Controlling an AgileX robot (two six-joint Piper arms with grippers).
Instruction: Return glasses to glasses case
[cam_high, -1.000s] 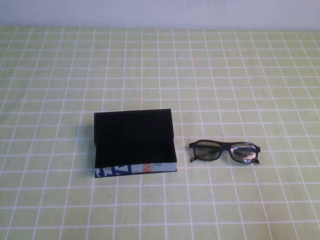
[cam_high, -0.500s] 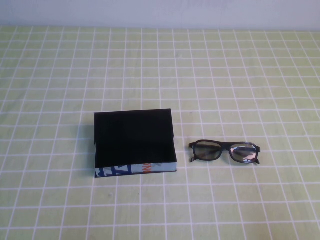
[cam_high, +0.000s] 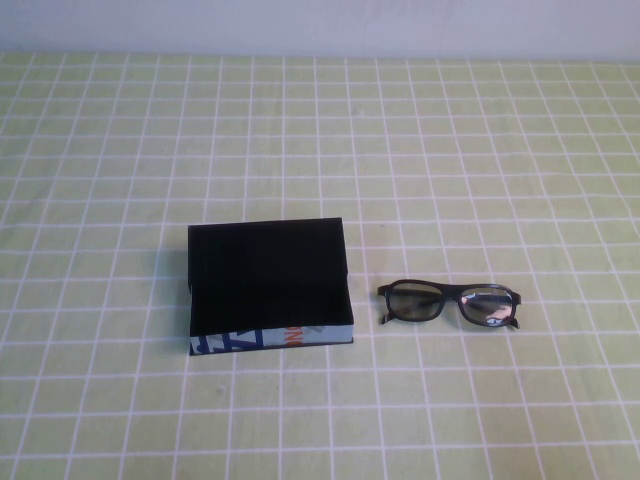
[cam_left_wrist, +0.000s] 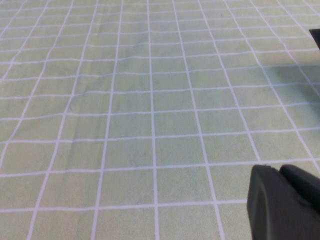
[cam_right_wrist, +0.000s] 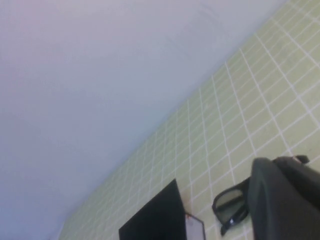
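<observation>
Green checked cloth with white lines covers the counter (cam_high: 450, 140), and behind it I see a plain pale wall (cam_high: 320, 25).

From the high view, the glasses (cam_high: 449, 304) lie on the cloth, right of centre, with the lenses facing my side and the temples folded behind. They rest flat and nothing touches them. Just beside them, on their left and apart by a small gap, stands the glasses case (cam_high: 268, 288). It is a flat black box; I see its dark inside and its front edge in light blue-white with dark blue marks and a small orange-red mark. The glasses are outside the case.

Neither arm enters the high view. In the right wrist view, a dark part of the right gripper (cam_right_wrist: 285, 200) fills the lower corner, and the glasses (cam_right_wrist: 231, 205) appear near it on the cloth, with the black case (cam_right_wrist: 152, 217) further along. The glasses are not between the jaws. These jaws are clenched on nothing.

In the left wrist view, only a dark piece of the left gripper (cam_left_wrist: 282, 202) shows over bare cloth, and a small black corner at the picture's edge, which I cannot identify. These jaws are also clenched on nothing.
</observation>
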